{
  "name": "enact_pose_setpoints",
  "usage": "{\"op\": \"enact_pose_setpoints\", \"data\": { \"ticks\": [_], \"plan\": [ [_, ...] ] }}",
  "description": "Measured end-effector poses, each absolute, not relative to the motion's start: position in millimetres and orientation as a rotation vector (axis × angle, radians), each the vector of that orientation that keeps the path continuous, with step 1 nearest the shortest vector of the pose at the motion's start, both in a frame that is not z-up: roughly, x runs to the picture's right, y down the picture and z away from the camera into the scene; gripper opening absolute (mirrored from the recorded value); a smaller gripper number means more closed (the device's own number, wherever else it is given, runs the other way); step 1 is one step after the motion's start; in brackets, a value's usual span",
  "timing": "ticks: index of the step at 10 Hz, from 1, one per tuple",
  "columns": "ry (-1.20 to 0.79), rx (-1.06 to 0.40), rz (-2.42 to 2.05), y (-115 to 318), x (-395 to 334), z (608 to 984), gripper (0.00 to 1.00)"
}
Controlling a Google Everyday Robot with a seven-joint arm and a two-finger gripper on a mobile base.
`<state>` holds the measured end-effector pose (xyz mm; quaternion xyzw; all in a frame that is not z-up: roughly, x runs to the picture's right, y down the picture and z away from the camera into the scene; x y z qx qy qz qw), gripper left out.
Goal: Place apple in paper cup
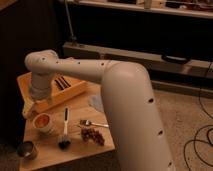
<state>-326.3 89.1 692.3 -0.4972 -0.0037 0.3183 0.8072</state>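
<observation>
The white paper cup (43, 123) stands on the left part of the small wooden table (75, 151). The orange-red apple (42, 120) sits inside it, filling its mouth. My gripper (28, 108) hangs from the pale arm just up and left of the cup, apart from the apple and the rim. The arm's wrist (39, 87) hides part of the yellow bin behind it.
A yellow bin (62, 92) with dark utensils stands at the table's back. A dark metallic cup (26, 149) is at the front left. A black-ended utensil (65, 131), a spoon (92, 123), dark grapes (93, 135) and a grey cloth (97, 102) lie right of the cup.
</observation>
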Motion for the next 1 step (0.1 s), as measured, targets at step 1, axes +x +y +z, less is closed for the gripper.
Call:
{"op": "enact_pose_setpoints", "data": {
  "ticks": [1],
  "plan": [
    [0.005,-1.095,0.672,88.9,-326.5,691.2,0.80]
  ]
}}
